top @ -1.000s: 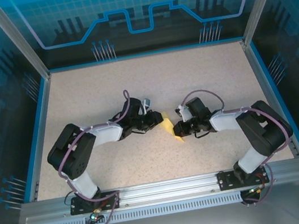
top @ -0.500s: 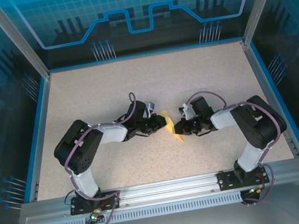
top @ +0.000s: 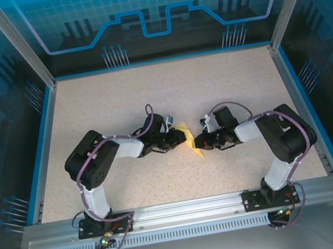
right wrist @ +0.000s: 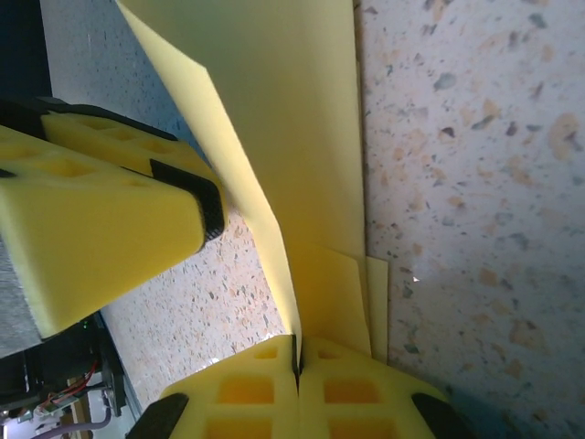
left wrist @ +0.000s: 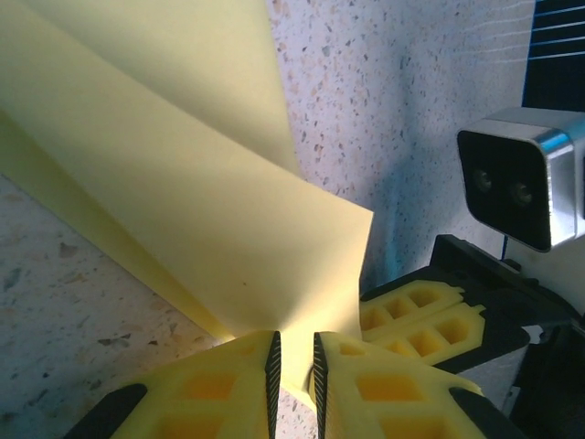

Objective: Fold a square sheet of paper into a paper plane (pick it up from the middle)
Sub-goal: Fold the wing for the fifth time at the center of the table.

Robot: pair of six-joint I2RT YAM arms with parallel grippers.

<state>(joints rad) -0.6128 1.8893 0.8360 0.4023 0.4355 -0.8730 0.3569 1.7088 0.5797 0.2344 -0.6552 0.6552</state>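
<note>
The jaws of the left gripper (left wrist: pixel 292 366) stand nearly together, over the pale-yellow sheet of paper (left wrist: pixel 210 229) but not gripping it. The jaws of the right gripper (right wrist: pixel 297 361) are pressed tight on the same sheet, at a spot where several folded layers stack up. Seen from above, the two grippers meet almost tip to tip near the middle of the speckled desk (top: pixel 118 100), with the paper folded in layers between them.
</note>
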